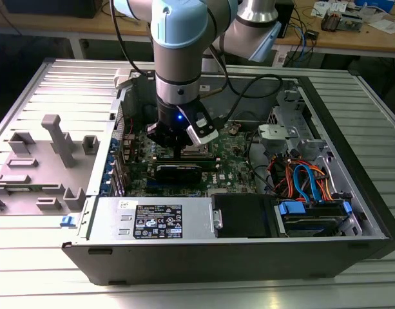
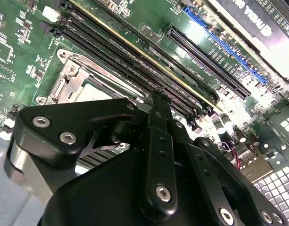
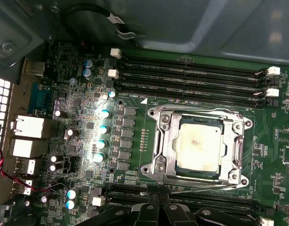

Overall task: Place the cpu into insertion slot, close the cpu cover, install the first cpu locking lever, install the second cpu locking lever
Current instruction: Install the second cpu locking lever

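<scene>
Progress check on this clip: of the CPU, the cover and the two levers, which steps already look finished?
The cpu sits in the insertion slot with the cpu cover lying flat around it, so those two steps look done. The gripper is low beside the socket, holding nothing visible. Whether either locking lever is latched cannot be told.

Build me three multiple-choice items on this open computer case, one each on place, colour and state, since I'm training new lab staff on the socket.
1. Where does the cpu sit?
A. in the insertion slot
B. on the graphics card
C. on the drive bay

2. What colour is the motherboard?
A. red
B. green
C. white

3. How does the cpu cover lie?
A. propped upright
B. removed from the case
C. flat around the chip

Answers: 1 A, the chip fills the socket; 2 B, the board is green in both wrist views; 3 C, the frame lies flat around the chip.
</scene>
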Controlling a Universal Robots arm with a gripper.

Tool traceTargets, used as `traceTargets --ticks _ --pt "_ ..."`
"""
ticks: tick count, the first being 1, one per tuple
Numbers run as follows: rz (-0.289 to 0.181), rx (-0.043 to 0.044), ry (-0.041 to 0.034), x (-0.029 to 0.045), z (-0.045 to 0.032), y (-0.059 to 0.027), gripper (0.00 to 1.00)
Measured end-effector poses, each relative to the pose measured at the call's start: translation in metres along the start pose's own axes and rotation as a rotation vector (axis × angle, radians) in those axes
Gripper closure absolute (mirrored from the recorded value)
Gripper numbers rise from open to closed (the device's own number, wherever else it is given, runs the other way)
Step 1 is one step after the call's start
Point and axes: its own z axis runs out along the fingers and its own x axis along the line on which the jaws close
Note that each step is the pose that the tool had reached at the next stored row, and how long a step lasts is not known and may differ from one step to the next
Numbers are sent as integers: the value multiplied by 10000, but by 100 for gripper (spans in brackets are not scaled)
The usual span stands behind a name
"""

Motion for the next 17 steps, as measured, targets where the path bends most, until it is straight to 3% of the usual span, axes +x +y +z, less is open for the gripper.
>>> traceTargets --ticks 17 --pt "-3 -17 -2 5 2 0 89"
